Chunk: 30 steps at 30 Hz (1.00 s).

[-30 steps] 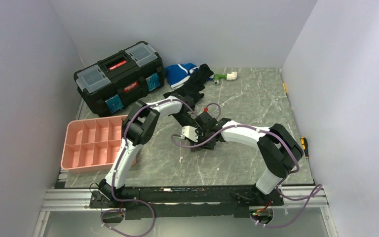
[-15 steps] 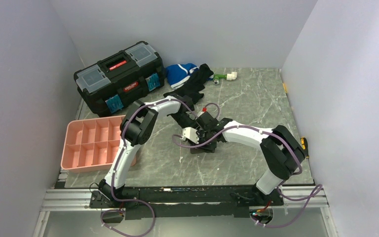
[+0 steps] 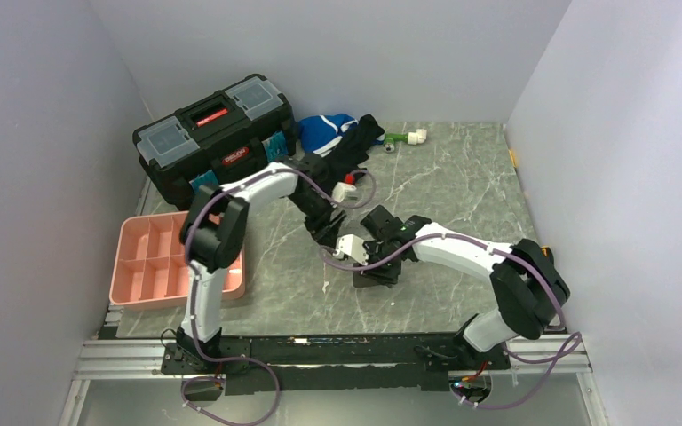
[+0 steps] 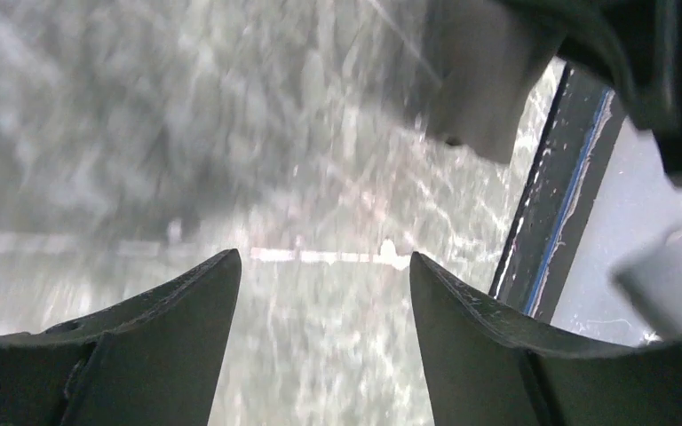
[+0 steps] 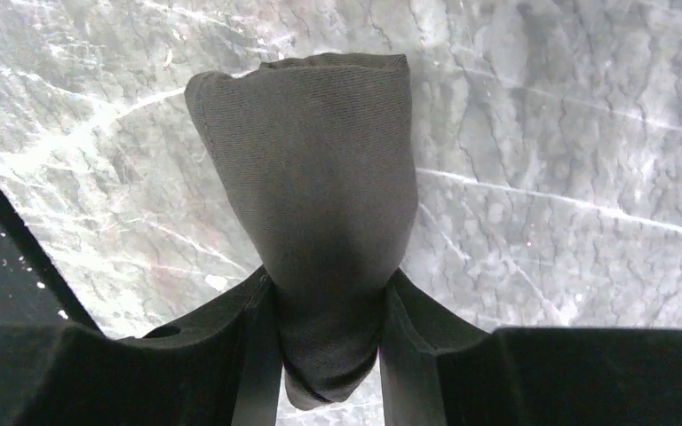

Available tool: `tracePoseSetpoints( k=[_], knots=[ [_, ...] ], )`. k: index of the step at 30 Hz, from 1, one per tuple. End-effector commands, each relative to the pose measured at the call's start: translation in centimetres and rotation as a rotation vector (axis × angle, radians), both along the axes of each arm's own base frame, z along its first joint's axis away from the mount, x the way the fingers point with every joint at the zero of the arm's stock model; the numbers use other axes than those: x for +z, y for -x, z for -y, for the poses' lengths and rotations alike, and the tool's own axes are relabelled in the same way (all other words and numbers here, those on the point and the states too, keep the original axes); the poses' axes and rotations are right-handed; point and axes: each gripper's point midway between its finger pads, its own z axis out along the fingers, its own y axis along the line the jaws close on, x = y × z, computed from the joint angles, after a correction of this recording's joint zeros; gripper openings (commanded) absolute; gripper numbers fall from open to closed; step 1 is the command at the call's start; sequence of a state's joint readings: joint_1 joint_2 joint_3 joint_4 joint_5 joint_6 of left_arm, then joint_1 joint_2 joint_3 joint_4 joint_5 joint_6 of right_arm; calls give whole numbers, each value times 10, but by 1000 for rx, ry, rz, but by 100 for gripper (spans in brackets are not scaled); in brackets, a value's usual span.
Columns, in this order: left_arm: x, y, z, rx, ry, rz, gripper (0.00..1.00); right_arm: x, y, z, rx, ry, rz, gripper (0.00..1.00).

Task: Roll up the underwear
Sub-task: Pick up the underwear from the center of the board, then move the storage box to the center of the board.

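The underwear (image 5: pixel 311 169) is a dark grey-brown roll of fabric, pinched at its near end between the fingers of my right gripper (image 5: pixel 329 284), which is shut on it. From above, the roll (image 3: pixel 375 272) sits low over the marble table's middle under the right gripper (image 3: pixel 378 264). No waistband shows. My left gripper (image 3: pixel 326 231) hangs just left of and behind it, apart from the roll. Its jaws (image 4: pixel 320 266) are open with only blurred table between them.
A black toolbox (image 3: pixel 213 138) stands at the back left, a pink compartment tray (image 3: pixel 155 262) at the left edge. A blue-and-white garment (image 3: pixel 324 131), a black garment (image 3: pixel 353 149) and a green-and-white part (image 3: pixel 406 138) lie at the back. A yellow-handled tool (image 3: pixel 546 257) rests at the right edge.
My left gripper opened and pulled back slightly to the left, off the roll. The right gripper, still holding the roll, shifted slightly toward the near edge.
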State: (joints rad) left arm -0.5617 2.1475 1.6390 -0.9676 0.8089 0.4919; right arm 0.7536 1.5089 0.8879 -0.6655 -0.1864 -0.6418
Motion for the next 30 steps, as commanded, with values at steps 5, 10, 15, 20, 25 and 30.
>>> tracePoseSetpoints(
  k=[5, 10, 15, 20, 25, 30],
  knots=[
    [78, -37, -71, 218, -25, 352, 74, 28, -11, 11, -67, -31, 69, 0],
    [91, -51, -130, 426, -167, 485, 73, 38, -24, 14, -108, -80, 92, 0],
    [90, -49, -184, 590, -335, 572, 72, 44, -33, 16, -154, -147, 100, 0],
    [83, -32, -219, 660, -426, 543, 73, 45, -35, 20, -181, -163, 107, 0],
    [80, -15, -239, 666, -468, 526, 73, 46, -37, 25, -200, -169, 105, 0],
    [60, 6, -237, 606, -470, 406, 71, 42, -36, 27, -208, -160, 94, 0]
  ],
)
